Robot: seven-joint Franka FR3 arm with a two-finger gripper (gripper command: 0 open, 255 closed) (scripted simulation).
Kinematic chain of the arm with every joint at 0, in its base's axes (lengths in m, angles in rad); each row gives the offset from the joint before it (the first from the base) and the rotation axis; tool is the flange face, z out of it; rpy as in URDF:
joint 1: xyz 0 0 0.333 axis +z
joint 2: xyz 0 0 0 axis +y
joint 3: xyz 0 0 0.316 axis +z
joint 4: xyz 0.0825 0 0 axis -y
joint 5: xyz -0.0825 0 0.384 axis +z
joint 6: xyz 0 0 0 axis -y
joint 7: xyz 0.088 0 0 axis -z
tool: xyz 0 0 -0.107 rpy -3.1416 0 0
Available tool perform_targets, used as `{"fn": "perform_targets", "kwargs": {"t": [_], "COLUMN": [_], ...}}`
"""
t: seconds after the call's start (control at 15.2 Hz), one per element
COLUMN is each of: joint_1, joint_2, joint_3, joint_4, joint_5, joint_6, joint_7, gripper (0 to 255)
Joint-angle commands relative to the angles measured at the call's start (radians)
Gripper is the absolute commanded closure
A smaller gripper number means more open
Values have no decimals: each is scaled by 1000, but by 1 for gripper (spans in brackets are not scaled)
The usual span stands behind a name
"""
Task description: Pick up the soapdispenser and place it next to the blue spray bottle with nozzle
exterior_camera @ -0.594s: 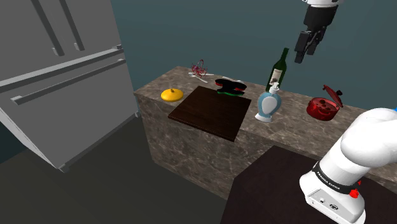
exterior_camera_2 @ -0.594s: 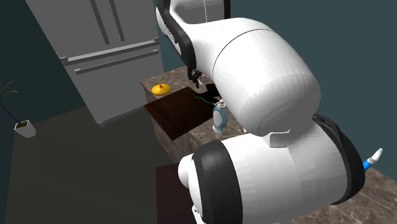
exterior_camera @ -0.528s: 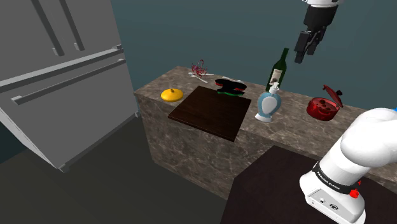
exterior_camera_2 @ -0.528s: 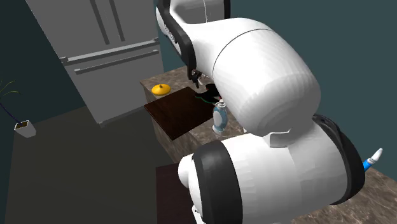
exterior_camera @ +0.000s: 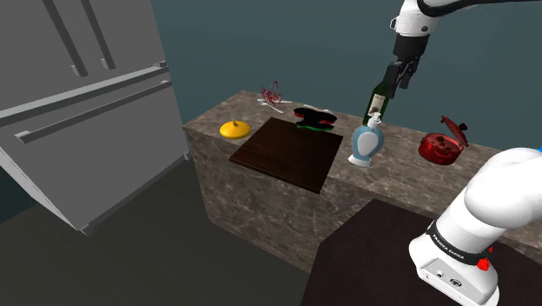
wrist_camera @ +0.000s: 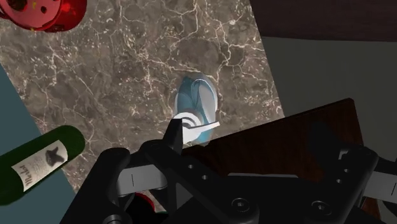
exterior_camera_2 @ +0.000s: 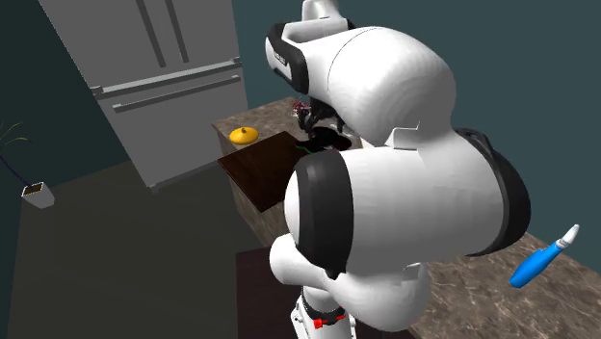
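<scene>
Soap dispenser (exterior_camera: 366, 143) stands upright on the marbled counter (wrist_camera: 146, 57) below the gripper (exterior_camera: 398, 87), which hovers over it, likely lining up a grasp. The gripper carries nothing; how far open, I cannot tell. The blue spray bottle (exterior_camera_2: 539, 262) lies well apart.

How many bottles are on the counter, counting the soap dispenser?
3: green wine bottle standing behind the soap dispenser; blue spray bottle at the second exterior view's lower right. The arm may hide more.
</scene>
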Motion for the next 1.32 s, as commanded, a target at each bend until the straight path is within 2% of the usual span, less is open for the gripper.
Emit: {"fn": "perform_targets", "kwargs": {"t": [0.0, 0.66, 1.25], "joint_1": [-1, -3, -8], "joint_2": [54, 380, 403], "joint_3": [-26, -149, -159], "joint_4": [-9, 37, -46], "joint_5": [-5, 12, 7], "joint_6": [54, 286, 392], "joint_7": [-25, -173, -173], "gripper": [0, 0, 0]}}
